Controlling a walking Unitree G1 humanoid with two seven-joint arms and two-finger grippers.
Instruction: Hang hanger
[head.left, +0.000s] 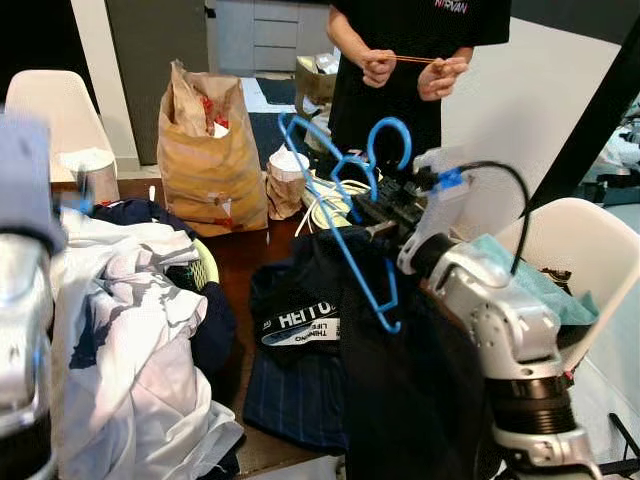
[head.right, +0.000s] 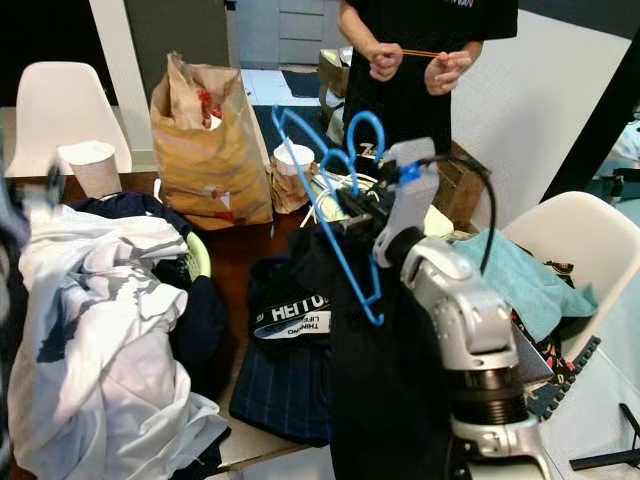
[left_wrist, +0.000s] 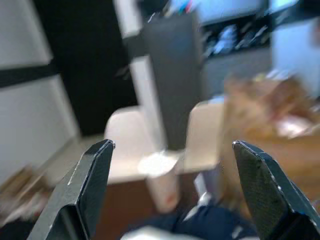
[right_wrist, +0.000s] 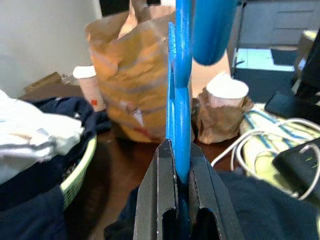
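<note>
Hanger (head.left: 340, 215) bright blue; paper bag (head.left: 208, 160) brown; chair (head.left: 55, 110) white; shirt (head.left: 300, 330) black, white lettering.

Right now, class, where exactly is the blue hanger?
The blue hanger is held up over the table's middle by the right gripper, fingers shut on it, above the dark clothes, right of the brown paper bag.

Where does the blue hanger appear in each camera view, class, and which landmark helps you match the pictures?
Left eye view: blue hanger at centre, held up by the right gripper.
Right eye view: just left of centre.
Left wrist view: not there.
Right wrist view: upright at centre, between the fingers.
Shared landmark: brown paper bag.
</note>
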